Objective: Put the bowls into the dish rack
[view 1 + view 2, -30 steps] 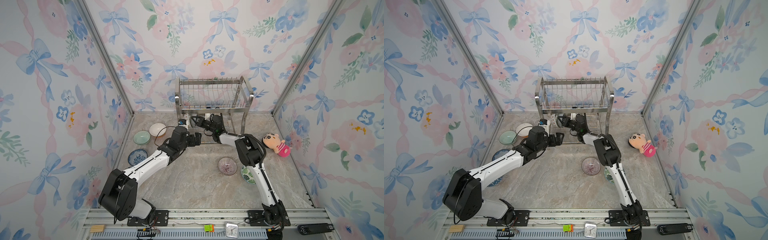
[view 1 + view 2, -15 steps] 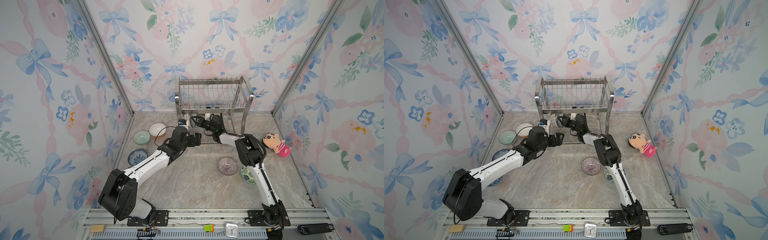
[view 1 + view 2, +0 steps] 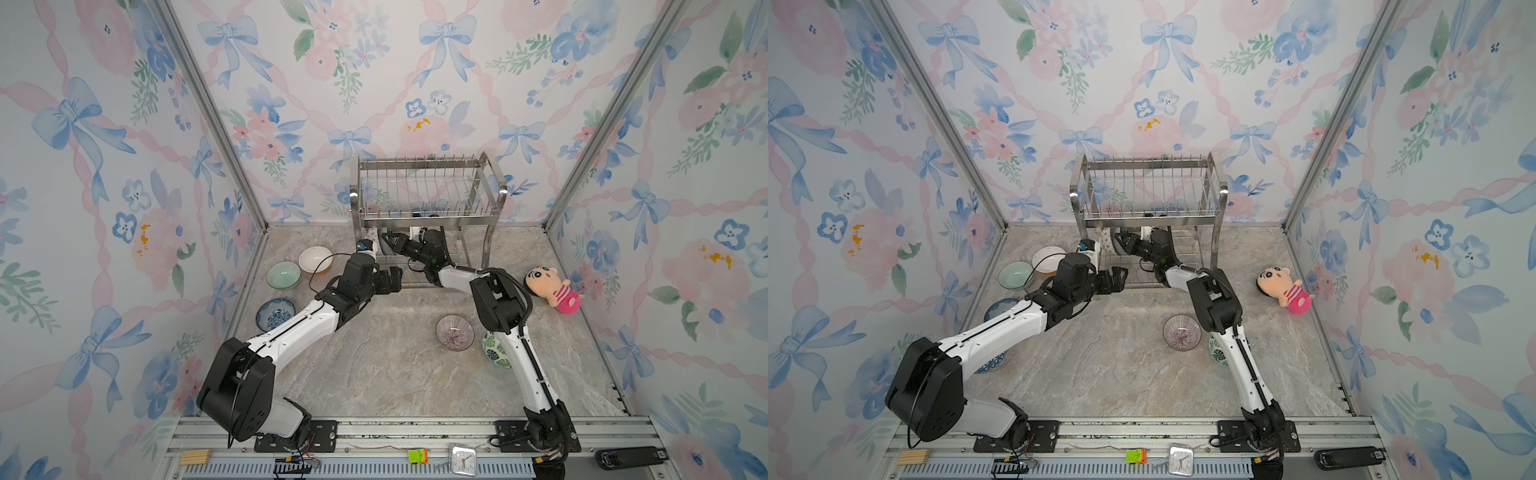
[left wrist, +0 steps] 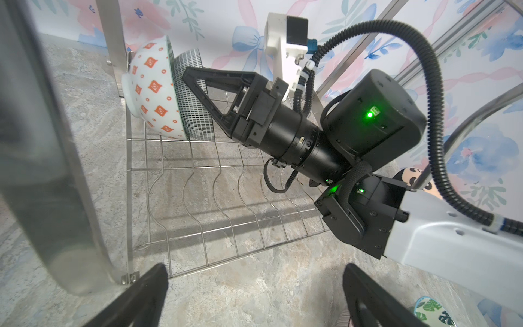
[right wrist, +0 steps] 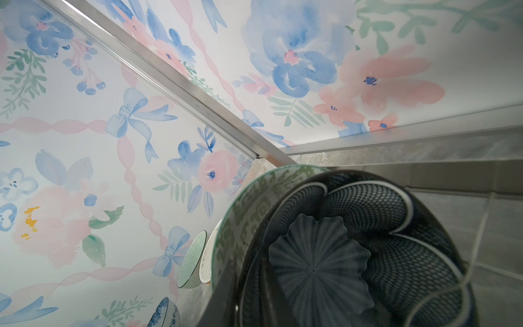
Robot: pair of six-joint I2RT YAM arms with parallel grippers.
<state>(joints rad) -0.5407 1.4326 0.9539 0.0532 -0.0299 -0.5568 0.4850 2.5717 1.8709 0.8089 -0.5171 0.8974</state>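
Edgewise, white bowl (image 4: 150,93), orange diamonds.

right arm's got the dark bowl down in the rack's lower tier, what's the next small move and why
Probably open the right gripper fully and let go. The navy bowl already stands on edge in the lower tier of the dish rack, resting against the orange-and-white bowl, with the jaws straddling its rim, so it looks seated.

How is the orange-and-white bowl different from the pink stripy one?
The orange-and-white bowl stands on its edge in the dish rack; the pink stripy bowl sits open side up on the table. One has orange diamonds, the other thin pink lines. Both are round bowls.
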